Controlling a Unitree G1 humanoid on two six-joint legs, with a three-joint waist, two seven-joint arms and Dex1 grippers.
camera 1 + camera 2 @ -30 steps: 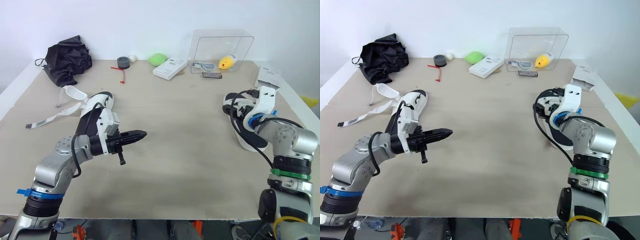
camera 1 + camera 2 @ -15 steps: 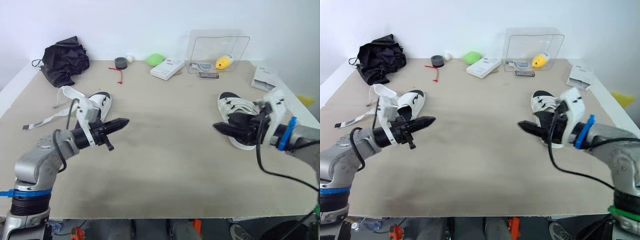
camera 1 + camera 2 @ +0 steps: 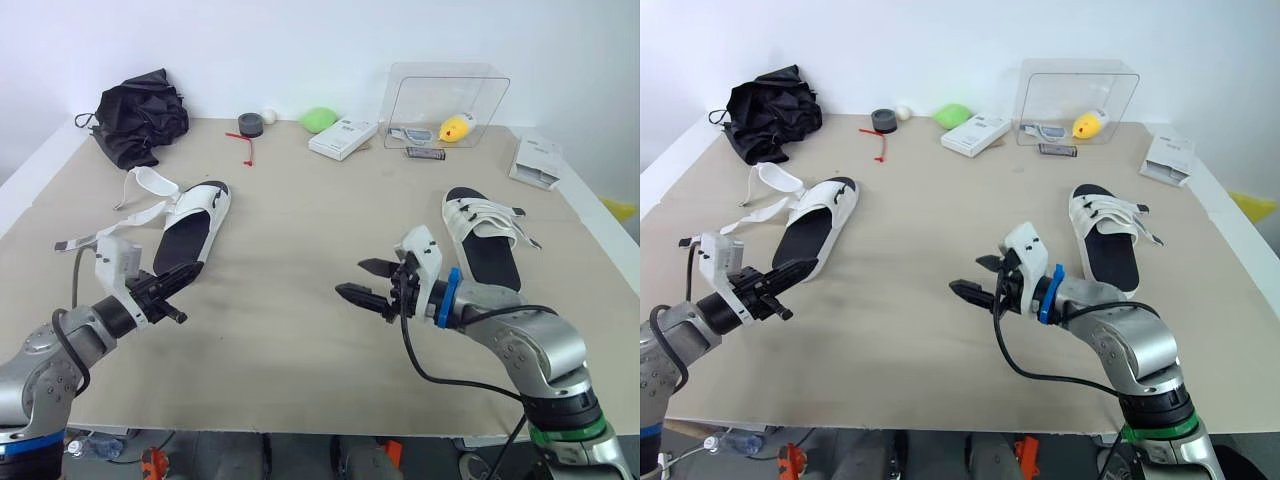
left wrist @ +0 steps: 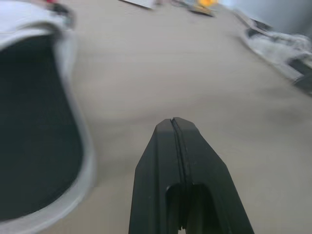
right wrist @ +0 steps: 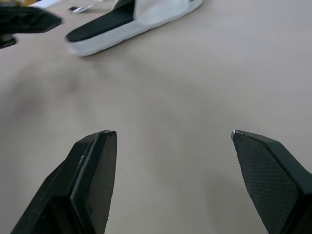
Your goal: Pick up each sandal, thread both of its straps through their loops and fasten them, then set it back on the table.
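Note:
The left sandal (image 3: 195, 235), white with a black footbed, lies on the table with its loose straps (image 3: 135, 205) trailing off to the left. My left gripper (image 3: 190, 272) is shut on nothing, and its tip hovers right beside this sandal's heel; the left wrist view shows the shut fingers (image 4: 174, 120) next to the sandal (image 4: 34, 126). The right sandal (image 3: 487, 243) lies flat, its two straps across the top. My right gripper (image 3: 353, 278) is open and empty over the table's middle, well left of that sandal. The open fingertips (image 5: 109, 134) point toward the left sandal (image 5: 131, 19).
Along the back edge are a black cloth bundle (image 3: 140, 118), a tape roll (image 3: 250, 124), a green object (image 3: 318, 118), a white box (image 3: 342, 138) and a clear case (image 3: 445, 95) holding a yellow toy. A white booklet (image 3: 535, 160) lies at the right edge.
The right gripper left the right sandal, swung out over the table's middle, and now stands open. The left gripper drew back from the middle to the left sandal's heel. The camera shifted too.

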